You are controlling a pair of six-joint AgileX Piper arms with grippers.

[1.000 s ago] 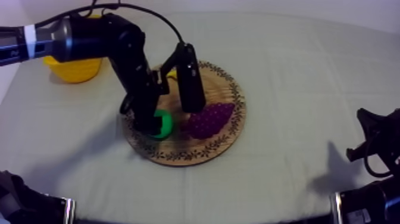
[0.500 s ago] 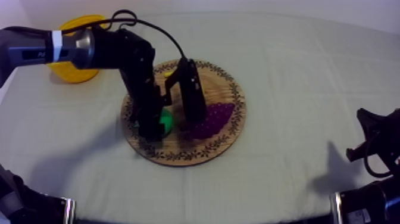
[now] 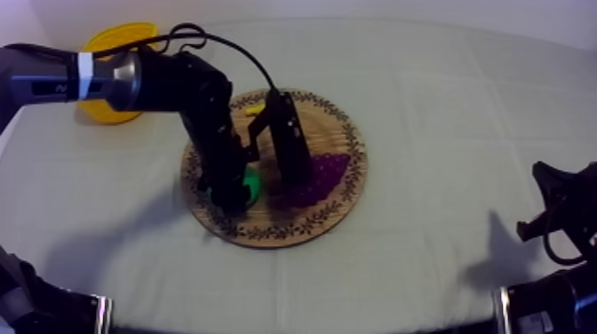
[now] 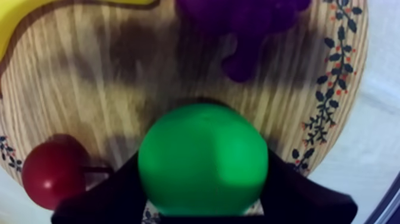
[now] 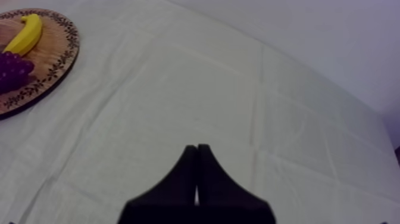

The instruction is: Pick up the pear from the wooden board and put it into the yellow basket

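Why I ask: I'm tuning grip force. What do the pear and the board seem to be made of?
Pear: probably moulded plastic or foam. It is one even bright green, with smooth skin, a soft sheen and no blemishes. Its look does not tell whether it is hard or soft.
Board: wood with a matt finish. Grain lines run across it, and the leaf-and-berry pattern on its rim looks printed or painted.

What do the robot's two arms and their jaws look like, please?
The left arm is black and chunky, with a grey section ringed by a white band. The right arm is black too, with a silvery band at its base. Both pairs of jaws are plain black, broad at the root.
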